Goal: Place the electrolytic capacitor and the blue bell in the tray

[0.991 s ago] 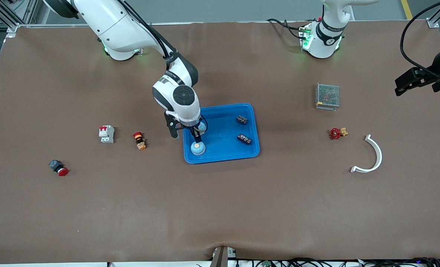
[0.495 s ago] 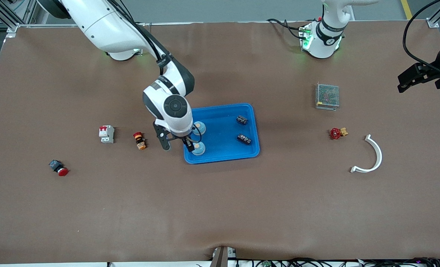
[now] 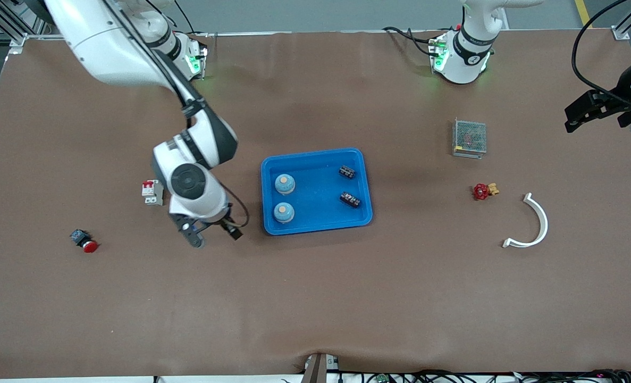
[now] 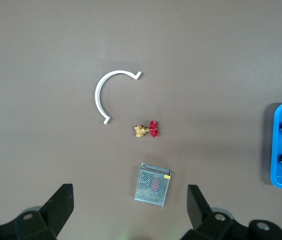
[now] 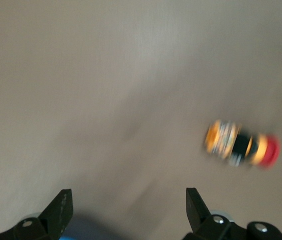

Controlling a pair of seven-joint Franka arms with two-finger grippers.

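Brown mat over whole table. Tray (image 3: 366, 183) mid-table w/ 2 blue bells (image 3: 284, 184) (image 3: 283, 212) at its right-arm end, 2 electrolytic capacitors (image 3: 347, 172) (image 3: 350, 200) at its left-arm end, so task looks done. Right gripper (image 3: 212, 234) over bare mat beside tray, fingers spread, empty. Left gripper (image 4: 131, 210) waits over left-arm table end, spread, empty. Handling est.: bells light, rigid, smooth dome, prob. slippery, so pinch low across the sides. Caps small, hard cylinders, may roll; grip across body, not ends.
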